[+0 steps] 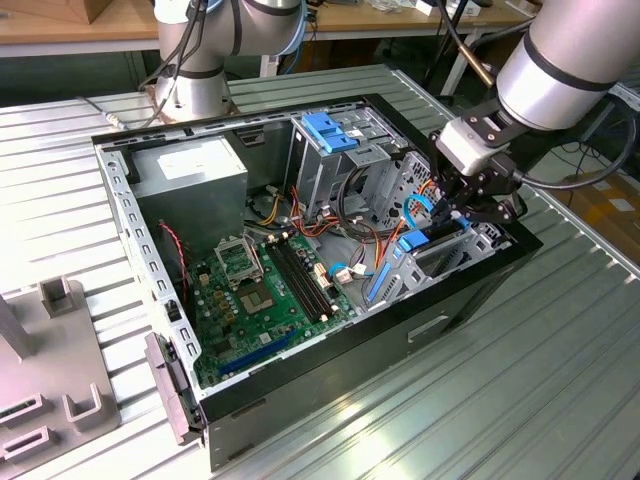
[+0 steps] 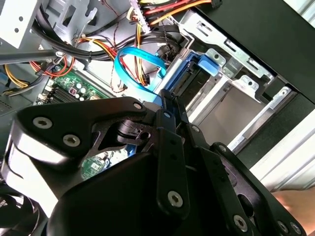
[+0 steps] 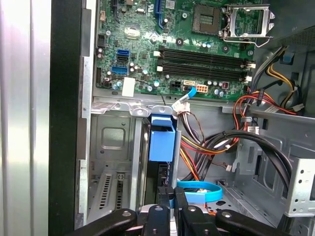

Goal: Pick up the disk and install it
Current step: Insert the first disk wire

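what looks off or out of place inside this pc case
The CPU socket is empty, its metal retention frame flipped open beside it. A light-blue cable loops loose right beside the end effector, where it might snag. Nothing looks damaged.

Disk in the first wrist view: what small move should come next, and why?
Probably a short push deeper into the drive bay: the gripper is shut on the disk, which stands on edge in that bay, seemingly not fully seated.

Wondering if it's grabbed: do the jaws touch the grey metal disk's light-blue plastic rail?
Touching. First wrist view: the jaws pinch the grey metal disk's light-blue plastic rail.
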Robot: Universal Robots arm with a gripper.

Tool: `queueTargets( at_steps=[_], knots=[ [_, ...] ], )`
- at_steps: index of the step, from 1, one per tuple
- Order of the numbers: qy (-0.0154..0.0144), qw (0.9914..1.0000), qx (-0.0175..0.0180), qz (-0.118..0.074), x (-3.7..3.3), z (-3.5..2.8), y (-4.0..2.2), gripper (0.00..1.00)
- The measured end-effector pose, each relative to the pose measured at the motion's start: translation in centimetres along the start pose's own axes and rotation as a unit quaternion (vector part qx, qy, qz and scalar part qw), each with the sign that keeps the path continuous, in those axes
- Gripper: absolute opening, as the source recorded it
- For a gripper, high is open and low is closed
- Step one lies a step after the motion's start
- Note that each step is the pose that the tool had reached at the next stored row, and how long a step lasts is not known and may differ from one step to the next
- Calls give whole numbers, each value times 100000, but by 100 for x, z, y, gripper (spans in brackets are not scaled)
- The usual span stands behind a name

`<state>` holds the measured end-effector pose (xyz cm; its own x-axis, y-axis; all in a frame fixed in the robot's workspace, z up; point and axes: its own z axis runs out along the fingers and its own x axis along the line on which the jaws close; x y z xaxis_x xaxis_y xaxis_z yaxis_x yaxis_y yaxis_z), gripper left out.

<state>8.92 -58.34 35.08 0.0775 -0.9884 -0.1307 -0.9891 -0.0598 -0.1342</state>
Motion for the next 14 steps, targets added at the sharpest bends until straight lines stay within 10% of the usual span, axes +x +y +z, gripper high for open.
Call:
queueTargets(
  at_steps=[14],
  knots=[
    [-6, 100000, 12, 94, 13, 48, 4, 16]
  ],
)
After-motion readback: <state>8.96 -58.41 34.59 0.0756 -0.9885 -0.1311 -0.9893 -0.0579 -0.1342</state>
